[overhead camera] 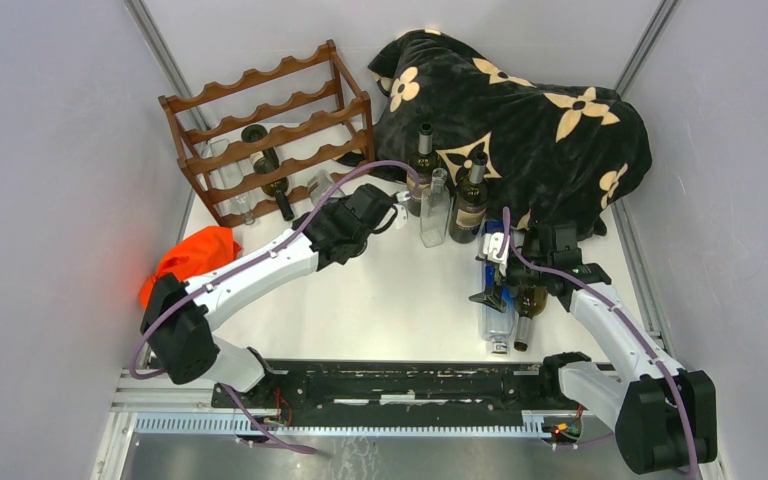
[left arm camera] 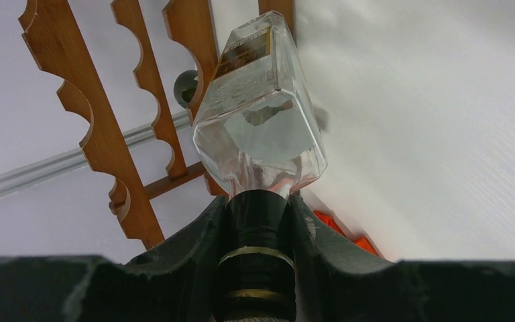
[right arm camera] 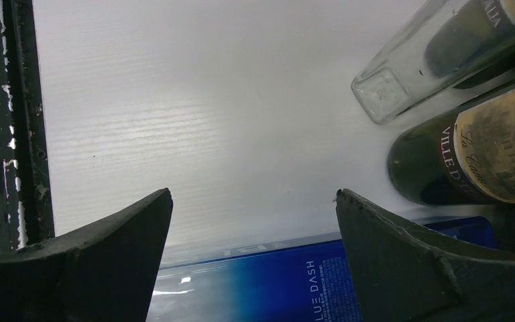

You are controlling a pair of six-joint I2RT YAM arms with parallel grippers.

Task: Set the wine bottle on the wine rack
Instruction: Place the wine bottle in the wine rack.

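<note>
Two robot arms reach over a white table crowded with bottles. At 9 o'clock in the overhead view, a crumpled orange cloth lies at the table's left edge. At 11 o'clock stands the dark reddish-brown wooden wine rack with wavy scalloped rails. A dark green bottle lies across its middle rails, and a clear glass bottle sits in its left part.

The left gripper is clamped on the black, gold-banded neck of a clear square-sided glass bottle with a brown-and-gold label. The bottle's body points away from the fingers toward the rack's lower right end; whether glass meets wood cannot be told.

At 12 o'clock three bottles stand upright together: a green-glass bottle, a tall clear bottle and a dark bottle with a cream label. They stand against a black blanket with cream flower shapes, heaped at 1 o'clock.

At 4 o'clock the right gripper hangs with its jaws spread wide and holds nothing. It is just above a clear bottle with a blue label lying on the table, and a dark green lying bottle rests just beside that one, on its right.
</note>
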